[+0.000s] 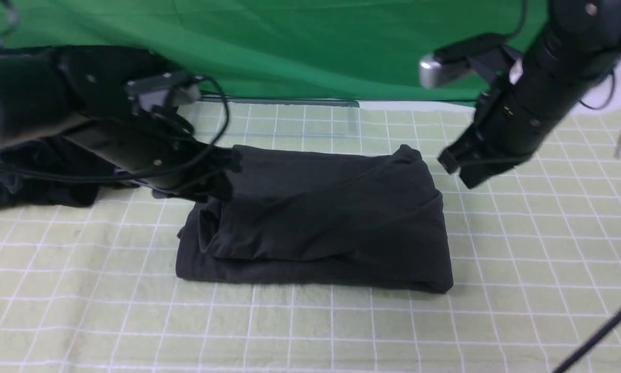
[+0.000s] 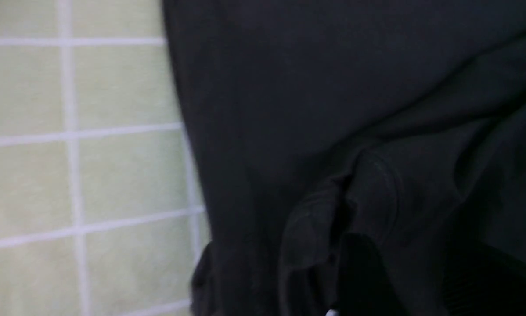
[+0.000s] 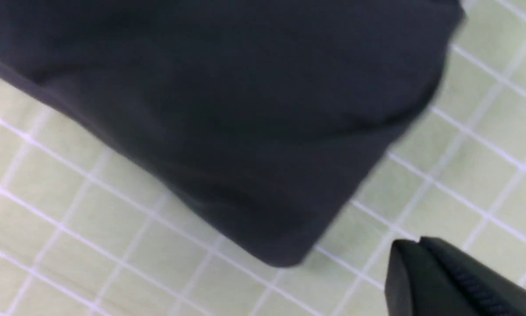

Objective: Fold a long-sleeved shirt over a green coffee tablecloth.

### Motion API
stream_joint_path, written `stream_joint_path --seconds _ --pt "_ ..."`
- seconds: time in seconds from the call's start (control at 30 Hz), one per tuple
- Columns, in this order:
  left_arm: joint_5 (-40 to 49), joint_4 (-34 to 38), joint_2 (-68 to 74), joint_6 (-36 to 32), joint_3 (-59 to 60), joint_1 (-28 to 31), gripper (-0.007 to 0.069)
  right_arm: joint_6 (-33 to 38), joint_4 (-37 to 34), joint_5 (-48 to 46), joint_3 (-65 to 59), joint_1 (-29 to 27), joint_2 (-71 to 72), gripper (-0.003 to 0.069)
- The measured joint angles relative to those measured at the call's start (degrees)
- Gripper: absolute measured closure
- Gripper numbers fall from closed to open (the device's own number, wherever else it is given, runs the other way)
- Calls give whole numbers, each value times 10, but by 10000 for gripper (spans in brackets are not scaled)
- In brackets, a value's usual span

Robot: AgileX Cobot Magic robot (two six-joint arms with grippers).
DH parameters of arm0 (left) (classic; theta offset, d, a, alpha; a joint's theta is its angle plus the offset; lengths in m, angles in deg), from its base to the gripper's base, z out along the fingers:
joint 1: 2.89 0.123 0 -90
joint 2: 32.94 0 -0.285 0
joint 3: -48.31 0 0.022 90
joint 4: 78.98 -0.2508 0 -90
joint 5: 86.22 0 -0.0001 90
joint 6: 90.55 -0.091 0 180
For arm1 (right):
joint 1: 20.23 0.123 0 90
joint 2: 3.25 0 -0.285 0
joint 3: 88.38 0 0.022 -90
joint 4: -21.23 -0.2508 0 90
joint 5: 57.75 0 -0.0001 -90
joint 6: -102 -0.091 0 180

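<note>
Long-sleeved shirt (image 1: 331, 217) prob. hides jaws of left gripper (image 1: 226, 173).

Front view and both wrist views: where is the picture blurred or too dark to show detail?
Front view: even light, the long-sleeved shirt fairly sharp, the left arm smeared. Left wrist view: soft focus, shirt folds nearly black, the grid of the green coffee tablecloth hazy. Right wrist view: the shirt's edge blurred, the right gripper dark but crisper.

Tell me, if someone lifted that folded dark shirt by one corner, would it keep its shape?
Probably not: the long-sleeved shirt lies in soft, loose layers, so it would likely flop open. Pushed, it may bunch on the green coffee tablecloth rather than slide.
</note>
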Motion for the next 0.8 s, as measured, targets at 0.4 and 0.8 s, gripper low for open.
stream_joint_path --seconds 0.4,0.8 --pt "-3 -37 86 60 -62 -9 266 3 1 58 -73 -29 34 662" --pt "18 -36 86 28 -69 -9 620 3 1 83 -73 -29 34 664"
